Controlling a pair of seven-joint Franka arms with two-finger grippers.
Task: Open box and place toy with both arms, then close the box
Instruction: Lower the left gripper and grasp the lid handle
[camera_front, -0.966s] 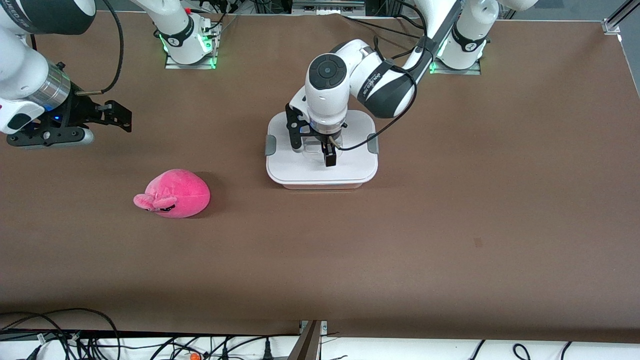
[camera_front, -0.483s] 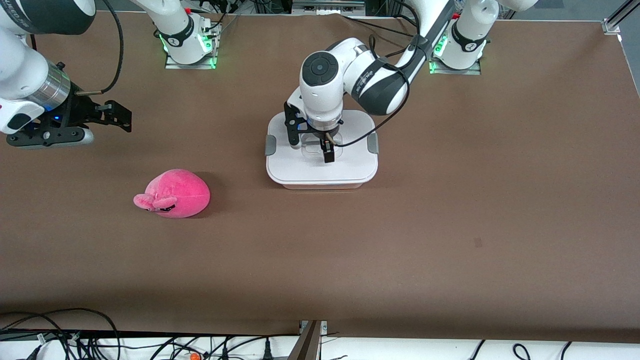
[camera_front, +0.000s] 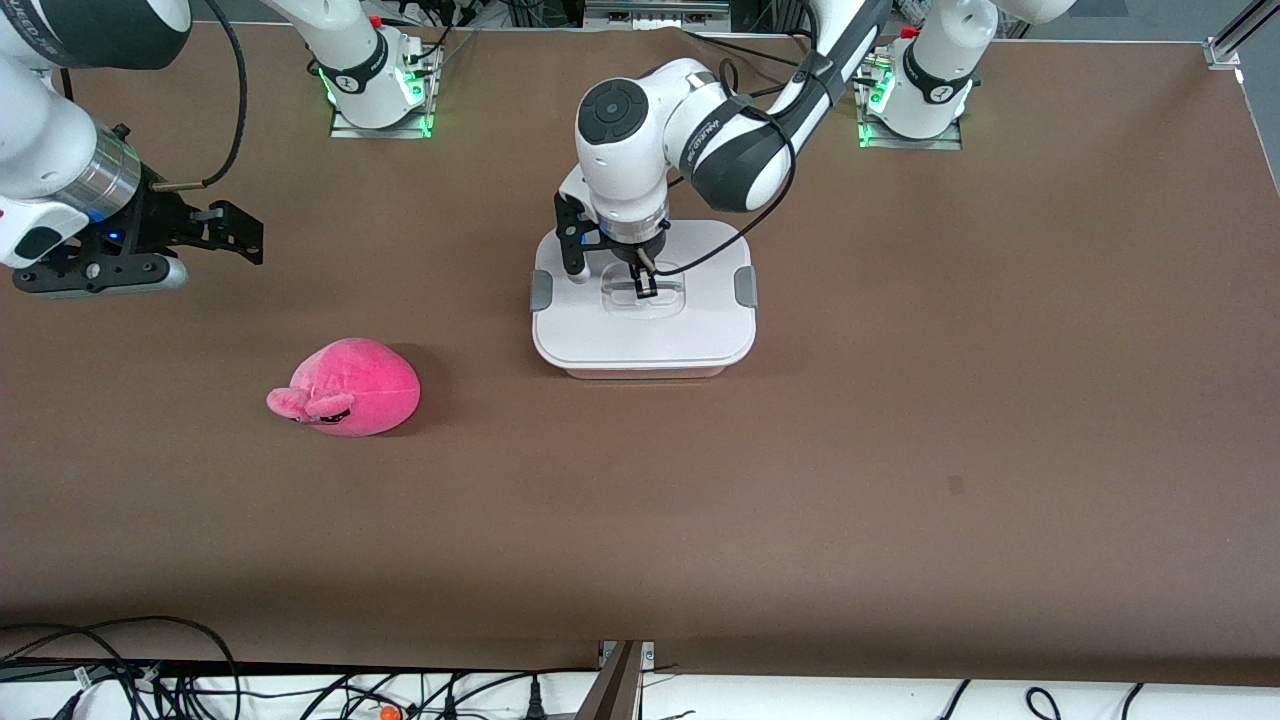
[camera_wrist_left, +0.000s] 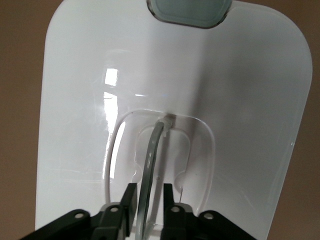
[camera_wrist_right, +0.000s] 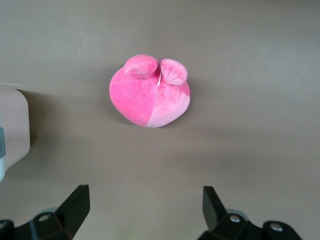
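The rounded-rectangular translucent pinkish plastic box (camera_front: 643, 368) with its flat white lid (camera_front: 640, 335) sits shut on the brown table (camera_front: 900, 450), under the left arm's tool. A grey side clip (camera_front: 541, 290) shows at the lid's edge toward the right arm's end, and another grey clip (camera_front: 744, 288) at the edge toward the left arm's end.

The left arm's black two-finger tool (camera_front: 645, 290) is down in the lid's clear recessed handle (camera_wrist_left: 150, 165); in the left wrist view its two fingers (camera_wrist_left: 129, 202) stand close on either side of the thin clear handle strip, closing on it.

The small hot-pink plush toy (camera_front: 345, 388) lies on the table well apart from the box, toward the right arm's end and a little nearer the front camera than the box.

The right arm's tool (camera_front: 235, 232) waits in the air over bare table at its own end, well apart from the box, its fingers (camera_wrist_right: 75, 205) spread wide, with the toy (camera_wrist_right: 150, 92) in its wrist view.
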